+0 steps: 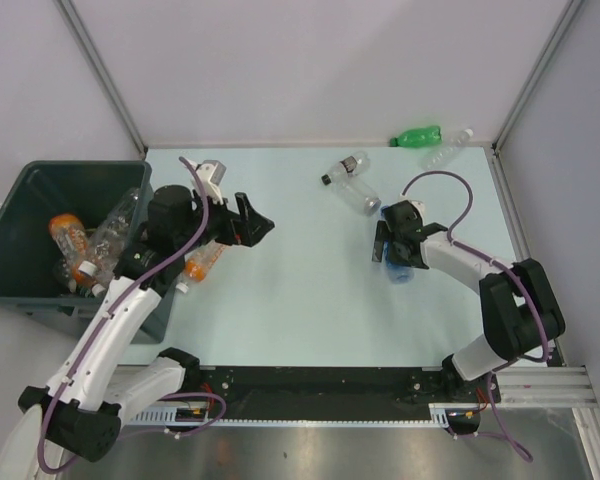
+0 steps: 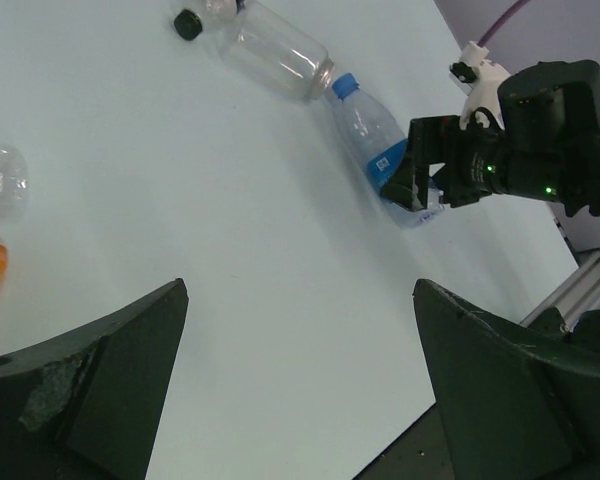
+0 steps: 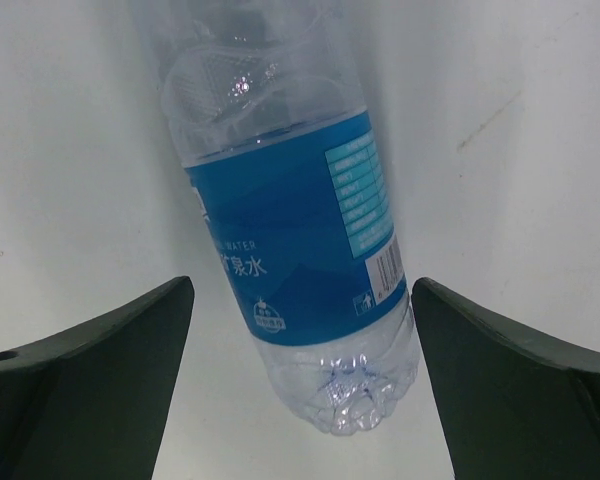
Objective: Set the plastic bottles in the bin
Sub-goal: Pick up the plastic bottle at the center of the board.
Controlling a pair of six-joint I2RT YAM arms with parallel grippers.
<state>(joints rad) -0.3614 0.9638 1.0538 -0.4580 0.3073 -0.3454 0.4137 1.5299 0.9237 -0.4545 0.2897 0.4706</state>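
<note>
The bin (image 1: 30,190) stands at the bench's (image 1: 300,310) left edge and holds an orange bottle (image 1: 68,238) and a clear bottle (image 1: 118,222) among others. Just beside the bin's near right corner, under the left arm, a second orange bottle (image 1: 202,262) lies on the bench.

The left fingers (image 2: 110,380) are spread wide and hold nothing. They hang over a broad bare stretch of bench that runs between the two arms to the near edge.

The right fingers (image 3: 90,370) are also spread wide, one on each side of a blue-labelled water bottle (image 3: 290,230) that lies flat on the bench. Neither finger touches it in the right wrist view. Its label reads "WATER" above the characters 泉水, with a barcode and small print too fine to read. The left wrist view shows its blue cap (image 2: 346,84).

Just beyond that cap lies a crushed clear bottle (image 1: 368,200), and past it a black-capped clear bottle (image 1: 347,168). A green bottle (image 1: 417,136) and a white-capped clear bottle (image 1: 448,150) lie at the far edge, close to the far right corner post.
</note>
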